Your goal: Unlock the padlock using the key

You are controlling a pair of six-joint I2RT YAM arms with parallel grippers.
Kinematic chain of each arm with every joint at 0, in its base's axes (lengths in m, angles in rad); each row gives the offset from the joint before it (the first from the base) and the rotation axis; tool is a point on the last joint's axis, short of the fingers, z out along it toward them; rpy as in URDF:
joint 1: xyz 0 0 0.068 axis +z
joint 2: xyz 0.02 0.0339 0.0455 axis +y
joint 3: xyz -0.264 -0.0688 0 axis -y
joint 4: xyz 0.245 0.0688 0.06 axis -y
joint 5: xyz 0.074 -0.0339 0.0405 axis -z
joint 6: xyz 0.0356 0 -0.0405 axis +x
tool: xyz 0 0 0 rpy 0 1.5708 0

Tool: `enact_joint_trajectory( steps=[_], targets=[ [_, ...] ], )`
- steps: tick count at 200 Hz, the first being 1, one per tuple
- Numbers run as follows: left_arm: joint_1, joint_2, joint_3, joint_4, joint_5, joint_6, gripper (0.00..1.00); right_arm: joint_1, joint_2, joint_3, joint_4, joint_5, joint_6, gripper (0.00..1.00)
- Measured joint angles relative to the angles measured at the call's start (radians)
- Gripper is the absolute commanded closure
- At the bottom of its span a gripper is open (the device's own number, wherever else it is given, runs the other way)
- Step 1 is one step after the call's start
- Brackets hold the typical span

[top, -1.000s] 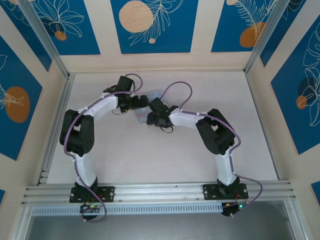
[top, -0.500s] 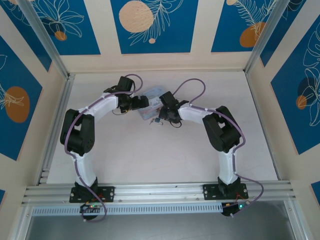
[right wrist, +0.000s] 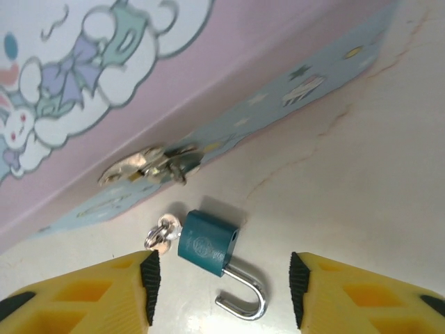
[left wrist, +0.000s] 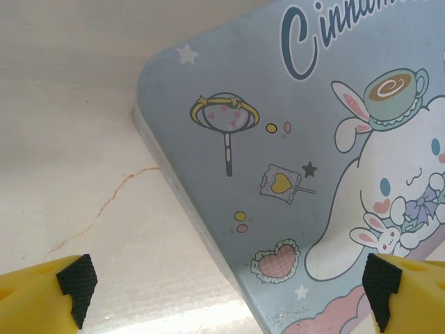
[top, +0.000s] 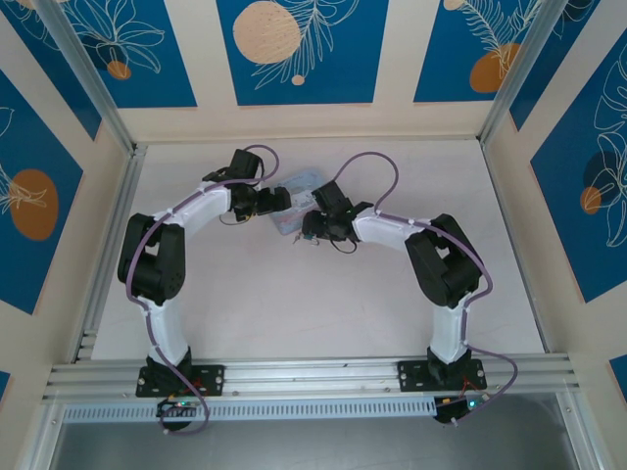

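My right pincer [right wrist: 222,282] is released, jaws straddling the padlock [right wrist: 204,243] on the counter [right wrist: 361,181] just beside the tin [right wrist: 229,76] — I should centre on its body, clear of the key [right wrist: 161,233] and the swung-out shackle [right wrist: 245,296] — then close gently

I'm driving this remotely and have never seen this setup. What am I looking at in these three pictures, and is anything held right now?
Two robot arms are bolted at the near edge of a table. The overhead picture looks down on both; the other two come from a camera on each wrist, with its yellow fingers at the bottom. The left tool stands wide open over a light blue cartoon tin. The right tool is open, holding nothing. The padlock lies on the table just ahead, shackle open, the key at its base, near the tin's latch.
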Motion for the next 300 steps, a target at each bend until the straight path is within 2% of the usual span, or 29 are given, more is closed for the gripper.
enact_joint_trajectory(
  steps=[29, 50, 79, 105, 187, 195, 208, 228, 243, 246, 282, 300],
  targets=[
    [0.001, 0.000, 0.000, 0.000, 0.000, 0.000, 0.01, 0.016, 0.042, 0.026, -0.043, 0.021, -0.051, 0.51],
    [0.001, 0.000, 0.000, 0.000, 0.000, 0.000, 0.01, 0.023, 0.090, 0.069, -0.084, 0.044, -0.082, 0.57],
    [0.001, 0.000, 0.000, 0.000, 0.000, -0.001, 0.01, 0.029, 0.108, 0.097, -0.111, 0.074, -0.112, 0.72],
    [0.001, 0.000, 0.000, 0.000, 0.000, -0.001, 0.01, 0.031, 0.104, 0.087, -0.106, 0.097, -0.116, 0.75],
    [0.001, -0.001, 0.000, 0.001, 0.000, -0.004, 0.01, -0.035, -0.156, -0.244, -0.103, 0.151, -0.056, 0.76],
    [0.001, -0.002, -0.001, 0.001, 0.000, -0.004, 0.01, -0.043, -0.188, -0.278, -0.114, 0.154, -0.042, 0.73],
    [0.001, -0.011, -0.006, 0.002, 0.000, -0.004, 0.01, -0.055, -0.253, -0.339, -0.134, 0.154, -0.016, 0.61],
    [0.001, -0.044, -0.027, 0.004, 0.001, -0.004, 0.01, -0.071, -0.386, -0.417, -0.180, 0.151, 0.013, 0.31],
    [0.001, -0.085, -0.048, 0.006, 0.001, -0.004, 0.01, -0.089, -0.502, -0.431, -0.207, 0.146, 0.019, 0.19],
    [0.001, -0.096, -0.052, 0.006, 0.001, -0.004, 0.01, -0.092, -0.525, -0.431, -0.207, 0.145, 0.019, 0.13],
    [0.002, -0.255, -0.132, 0.026, -0.024, 0.003, 0.01, -0.181, -0.719, -0.404, -0.213, 0.126, 0.018, 0.02],
    [0.002, -0.353, -0.198, 0.058, -0.072, 0.023, 0.00, -0.236, -0.769, -0.392, -0.213, 0.128, -0.001, 0.01]
  ],
)
